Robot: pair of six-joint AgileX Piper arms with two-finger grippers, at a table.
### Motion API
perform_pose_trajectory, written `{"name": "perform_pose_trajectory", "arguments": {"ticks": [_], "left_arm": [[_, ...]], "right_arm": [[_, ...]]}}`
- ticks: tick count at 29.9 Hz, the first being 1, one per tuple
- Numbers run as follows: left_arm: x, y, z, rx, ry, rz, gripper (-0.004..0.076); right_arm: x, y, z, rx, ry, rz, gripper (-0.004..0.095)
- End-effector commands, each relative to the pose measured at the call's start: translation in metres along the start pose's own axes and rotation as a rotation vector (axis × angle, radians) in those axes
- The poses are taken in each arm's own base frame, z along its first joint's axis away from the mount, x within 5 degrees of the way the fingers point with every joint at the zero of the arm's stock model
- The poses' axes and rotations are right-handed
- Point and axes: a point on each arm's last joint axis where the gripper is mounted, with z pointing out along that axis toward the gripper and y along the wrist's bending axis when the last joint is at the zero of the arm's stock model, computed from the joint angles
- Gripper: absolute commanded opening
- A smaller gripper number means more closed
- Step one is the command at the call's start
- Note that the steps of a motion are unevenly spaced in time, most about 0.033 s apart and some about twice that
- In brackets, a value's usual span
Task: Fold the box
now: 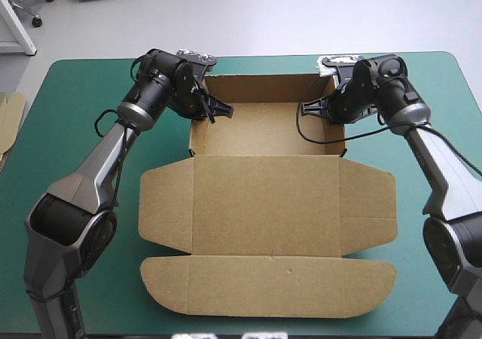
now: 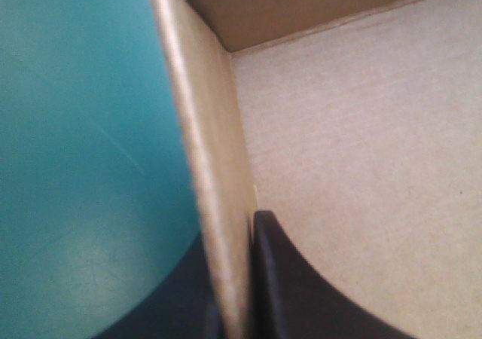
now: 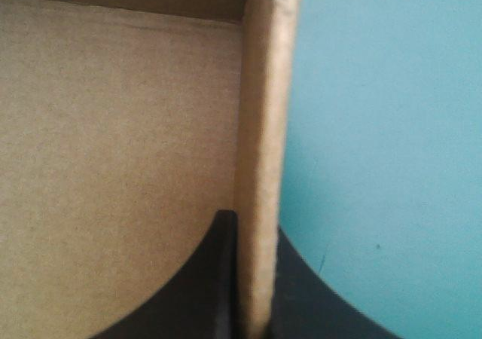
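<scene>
The box (image 1: pixel 267 203) lies at the middle of the table (image 1: pixel 75 128), on the teal-green cover. Nearest to the onlooker, the rounded front flap (image 1: pixel 267 286) rests flat, close to the table's near edge. Behind it, the lid (image 1: pixel 267 196) lies flat, with one side flap spread out at each end.

Beyond the lid stands the tray (image 1: pixel 267 128), its walls raised. The left gripper (image 1: pixel 215 111) clamps the tray's left wall (image 1: pixel 197 132). In the left wrist view this gripper (image 2: pixel 230 233) has one black finger inside the tray and one outside, both pressed against the board of the wall (image 2: pixel 207 143). The right gripper (image 1: pixel 312 107) clamps the right wall (image 1: pixel 345 128) in the same way. In the right wrist view this gripper (image 3: pixel 252 226) has its fingers nearly closed, with the wall (image 3: pixel 263 113) upright between them.

The far wall (image 1: pixel 263 88) stands upright between the two arms, near the table's far edge. An edge of spare board (image 1: pixel 9 117) shows at the table's left edge, well apart from the box.
</scene>
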Motion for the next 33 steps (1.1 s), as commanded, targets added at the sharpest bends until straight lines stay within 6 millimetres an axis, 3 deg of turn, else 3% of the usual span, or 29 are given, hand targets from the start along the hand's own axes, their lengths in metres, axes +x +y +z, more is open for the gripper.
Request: {"name": "perform_pose_trajectory", "arguments": {"ticks": [1,21,33], "left_arm": [[-0.007,0.022,-0.020,-0.084,-0.084,0.000,-0.0015],[-0.011,0.032,0.061,-0.205,0.011,0.018,-0.0015],[-0.012,0.038,0.069,-0.286,0.017,0.064,-0.0015]], "right_arm": [[-0.009,-0.007,-0.021,0.091,-0.051,-0.106,-0.0026],[-0.013,-0.004,0.051,0.179,0.064,-0.193,-0.0026],[-0.012,0.004,0.070,0.255,0.059,-0.225,-0.0026]]}}
